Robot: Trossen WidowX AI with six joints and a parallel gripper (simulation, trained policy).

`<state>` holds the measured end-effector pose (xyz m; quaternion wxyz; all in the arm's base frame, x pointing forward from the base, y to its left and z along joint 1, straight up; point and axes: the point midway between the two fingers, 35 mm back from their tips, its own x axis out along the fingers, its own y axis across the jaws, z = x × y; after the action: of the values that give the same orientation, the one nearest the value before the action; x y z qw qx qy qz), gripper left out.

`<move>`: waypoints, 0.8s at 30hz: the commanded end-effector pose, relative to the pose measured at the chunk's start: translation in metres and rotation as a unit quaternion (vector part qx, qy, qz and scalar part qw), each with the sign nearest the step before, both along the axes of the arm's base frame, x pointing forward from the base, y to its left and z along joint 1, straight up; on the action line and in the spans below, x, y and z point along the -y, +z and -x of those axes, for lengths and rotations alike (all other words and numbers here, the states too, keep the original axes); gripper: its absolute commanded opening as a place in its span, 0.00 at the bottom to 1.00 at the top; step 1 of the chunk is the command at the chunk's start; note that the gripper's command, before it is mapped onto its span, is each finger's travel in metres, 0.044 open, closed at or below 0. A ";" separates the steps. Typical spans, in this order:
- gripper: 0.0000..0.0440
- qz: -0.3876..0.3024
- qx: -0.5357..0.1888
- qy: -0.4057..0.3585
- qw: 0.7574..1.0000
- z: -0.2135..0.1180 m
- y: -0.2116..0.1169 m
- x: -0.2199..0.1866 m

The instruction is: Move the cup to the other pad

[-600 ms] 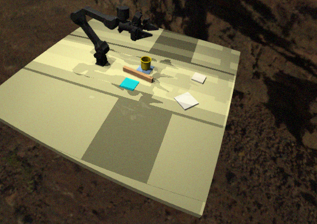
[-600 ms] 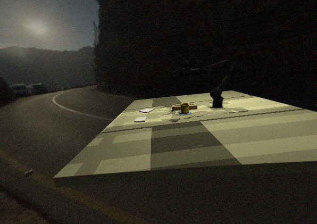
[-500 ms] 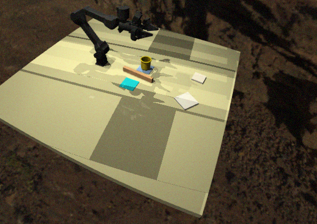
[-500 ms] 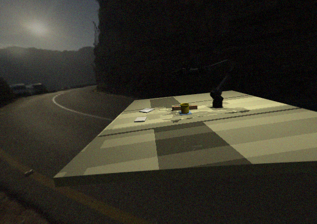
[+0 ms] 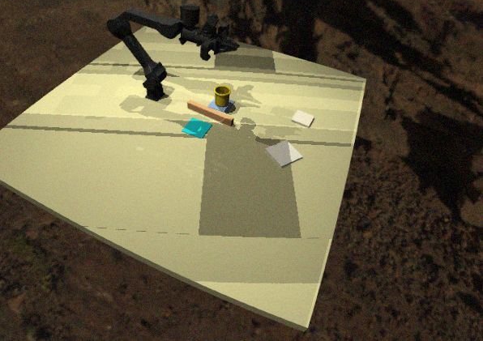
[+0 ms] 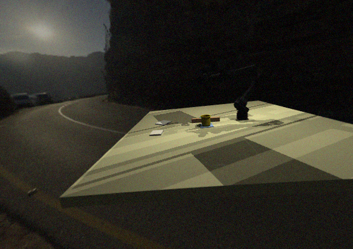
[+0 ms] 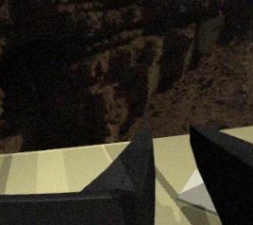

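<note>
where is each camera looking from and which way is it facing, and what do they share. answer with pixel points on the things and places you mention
Top: high off one side, looking obliquely down at the table (image 5: 134, 193) (image 6: 142, 173); shows the whole arm (image 5: 135, 49) (image 6: 247, 93) and gripper (image 5: 237, 48) (image 7: 170, 135).
Exterior: low beyond a table edge, looking across it toward the dark rock face; the arm's lower part shows, its upper part faint against the dark.
Wrist: on the arm near the gripper, looking out past its two fingers over the table edge.
Top and exterior share the yellow cup (image 5: 222, 96) (image 6: 205, 120) on the blue pad (image 5: 215, 107) (image 6: 207, 126).
</note>
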<state>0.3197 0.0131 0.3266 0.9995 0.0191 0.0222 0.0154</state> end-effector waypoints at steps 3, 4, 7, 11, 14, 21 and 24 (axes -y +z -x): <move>0.26 -0.028 -0.030 0.010 0.999 -0.003 0.000 -0.007; 0.28 -0.033 -0.035 0.012 0.999 -0.004 0.001 -0.008; 0.31 -0.049 -0.051 0.015 0.997 -0.005 0.001 -0.011; 0.31 -0.071 -0.073 0.019 0.995 -0.007 0.002 -0.016; 0.31 -0.088 -0.091 0.020 0.992 -0.009 0.001 -0.019; 0.32 -0.129 -0.135 0.020 0.982 -0.012 0.001 -0.027; 0.32 -0.147 -0.154 0.019 0.977 -0.013 0.000 -0.031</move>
<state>0.3305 0.0399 0.3283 0.9759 0.1507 0.1543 0.0339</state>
